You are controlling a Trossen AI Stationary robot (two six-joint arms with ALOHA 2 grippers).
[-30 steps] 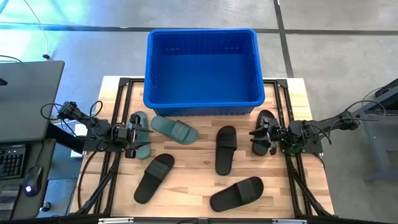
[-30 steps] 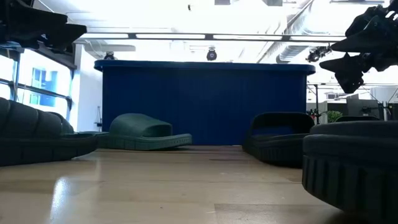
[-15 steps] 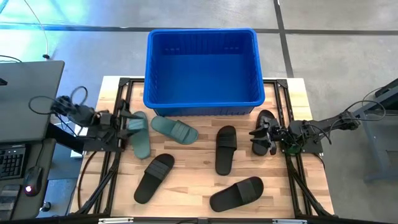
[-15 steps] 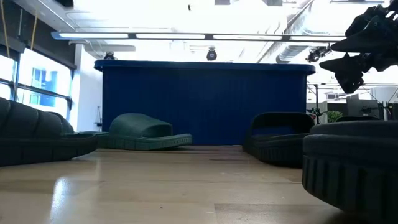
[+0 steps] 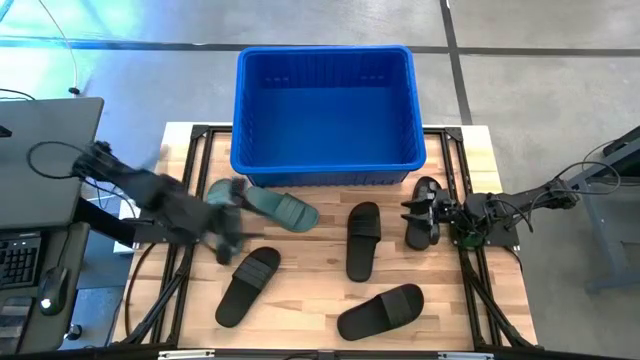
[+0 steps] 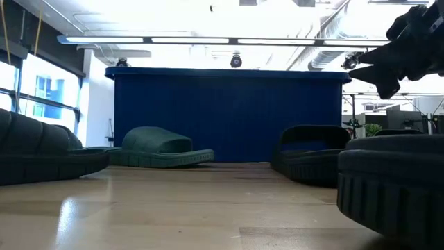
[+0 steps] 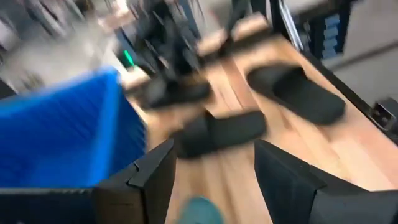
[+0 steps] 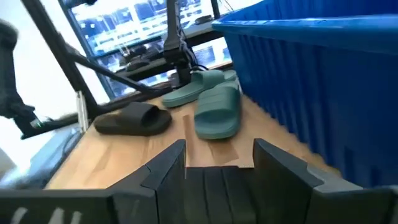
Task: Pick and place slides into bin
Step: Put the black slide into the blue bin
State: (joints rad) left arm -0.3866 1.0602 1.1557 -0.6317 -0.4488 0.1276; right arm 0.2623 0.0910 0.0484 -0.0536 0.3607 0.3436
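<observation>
The blue bin stands at the table's far edge. Two sage green slides lie in front of its left corner. Black slides lie at the middle, near left, near right and far right. My left gripper is open and blurred above the left green slide; the right one shows at the picture's bottom edge in the left wrist view. My right gripper is open above the far-right black slide's ribbed strap, and it hangs above the table in the low view.
The bin's near wall stands right behind the slides. A dark desk with a keyboard stands left of the table. Black frame rails run along both table sides. Bare wood shows between the slides at the table's middle.
My left arm drew back toward the table's left edge, then swung out fast toward the right and near side, over the left green slide; it is blurred now. My right gripper has barely moved over the far-right black slide.
</observation>
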